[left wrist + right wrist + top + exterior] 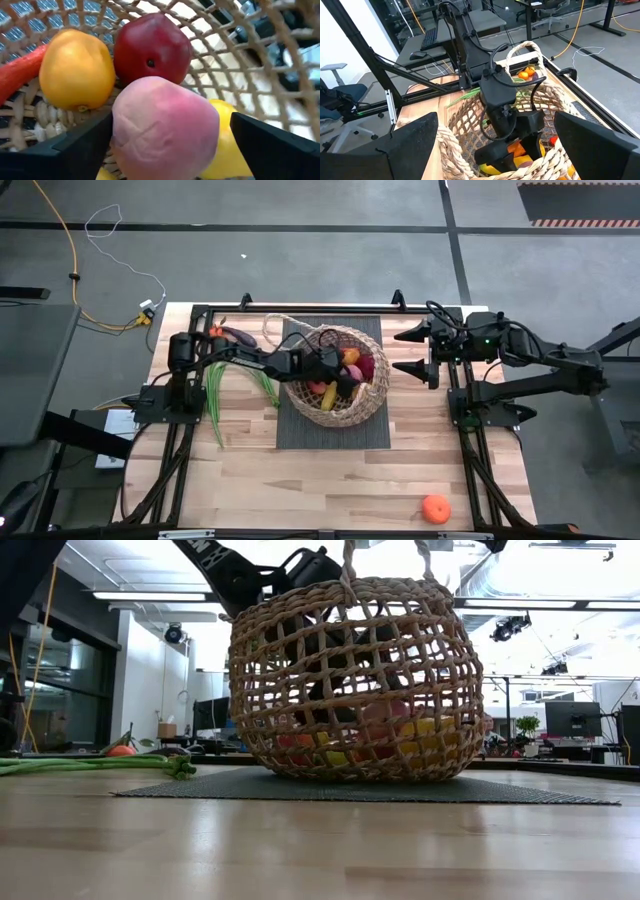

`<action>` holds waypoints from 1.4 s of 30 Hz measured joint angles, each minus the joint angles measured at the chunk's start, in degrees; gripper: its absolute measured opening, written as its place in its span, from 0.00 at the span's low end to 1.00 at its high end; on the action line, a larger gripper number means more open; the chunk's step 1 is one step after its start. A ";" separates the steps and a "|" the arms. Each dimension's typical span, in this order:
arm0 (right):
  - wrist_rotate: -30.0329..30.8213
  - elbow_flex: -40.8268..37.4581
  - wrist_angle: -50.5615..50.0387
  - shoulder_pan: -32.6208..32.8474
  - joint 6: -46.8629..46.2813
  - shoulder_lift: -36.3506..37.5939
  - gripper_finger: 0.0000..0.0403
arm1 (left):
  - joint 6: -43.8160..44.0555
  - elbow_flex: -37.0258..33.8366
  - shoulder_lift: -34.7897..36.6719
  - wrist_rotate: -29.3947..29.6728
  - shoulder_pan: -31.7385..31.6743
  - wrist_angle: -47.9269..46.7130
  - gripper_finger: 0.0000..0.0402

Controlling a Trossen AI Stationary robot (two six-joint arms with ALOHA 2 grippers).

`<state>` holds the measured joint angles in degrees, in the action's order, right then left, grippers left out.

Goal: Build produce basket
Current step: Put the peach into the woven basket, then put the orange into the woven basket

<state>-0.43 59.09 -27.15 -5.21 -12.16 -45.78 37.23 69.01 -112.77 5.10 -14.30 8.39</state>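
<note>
Inside the basket (336,385) at tabletop centre, left gripper (165,145) stands released astride a pink fruit (165,127), apparently just dropped among the produce. Right gripper (408,350) waits spread wide at 2 o'clock; an orange (435,509) remains at 5 o'clock.

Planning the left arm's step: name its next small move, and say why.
Probably lift the left gripper straight up out of the basket. Its jaws stand open on either side of the pink fruit, which sits among the other produce, a yellow-orange fruit and a dark red one, so it looks delivered. The right gripper waits, open, beside the basket.
</note>
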 joint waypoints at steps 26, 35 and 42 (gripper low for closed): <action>0.00 0.00 -0.03 0.01 0.52 0.00 0.96 | 15.36 7.33 0.65 -3.01 -1.39 -6.27 0.93; 0.00 0.00 -0.06 0.01 0.63 0.00 0.96 | 16.02 13.92 0.65 0.87 -0.90 -23.16 0.93; 0.00 0.00 -0.44 0.01 0.57 0.00 0.96 | 13.77 18.90 1.53 1.81 0.16 -34.09 0.93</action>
<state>-0.43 59.09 -27.59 -5.20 -11.60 -45.78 51.00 87.91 -111.23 6.91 -14.14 -25.70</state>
